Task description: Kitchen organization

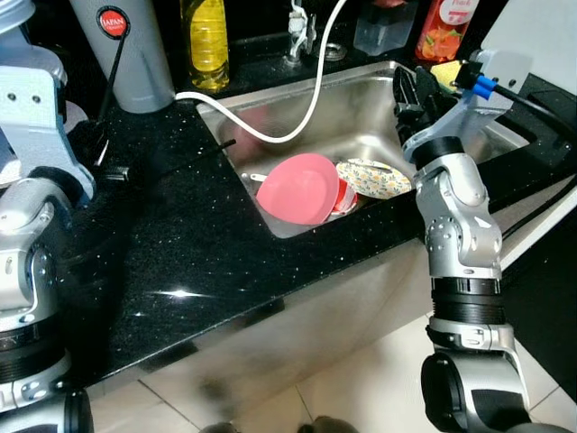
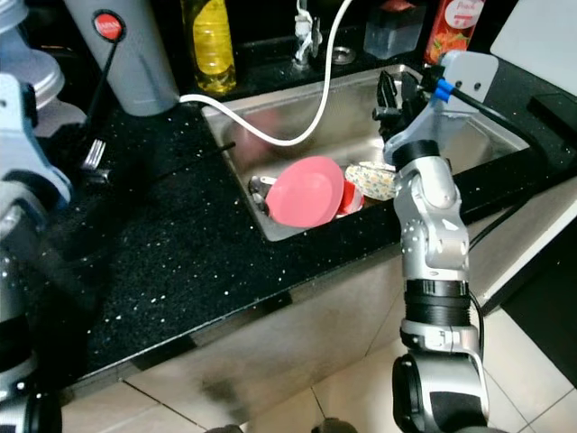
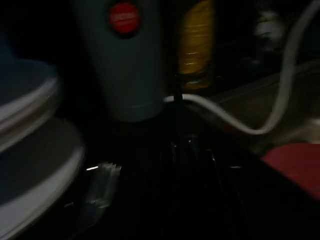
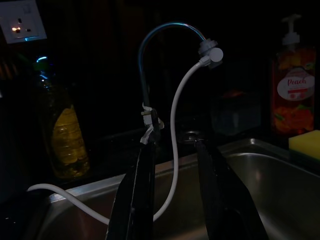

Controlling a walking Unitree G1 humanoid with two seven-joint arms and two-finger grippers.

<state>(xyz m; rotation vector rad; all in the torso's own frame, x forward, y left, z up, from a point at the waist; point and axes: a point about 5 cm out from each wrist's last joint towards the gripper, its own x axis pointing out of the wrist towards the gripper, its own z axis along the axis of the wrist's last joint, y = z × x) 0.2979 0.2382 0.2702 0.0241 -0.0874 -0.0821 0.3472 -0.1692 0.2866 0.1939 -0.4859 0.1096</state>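
Starting at the desk's (image 1: 207,271) left edge, the left pincer (image 3: 192,150) hovers low over the dark top near a fork (image 2: 94,154), too shadowed to tell how far apart its fingers stand or whether they hold anything. Moving right, a grey flask (image 1: 122,50) and a yellow bottle (image 1: 207,41) line the back edge. In the sink (image 1: 361,108) the pink plate (image 1: 299,188) and patterned plate (image 1: 374,178) lie uncollected, so most tidying looks undone. Over the sink's right side, the right pincer (image 4: 172,200) hangs parted and empty.
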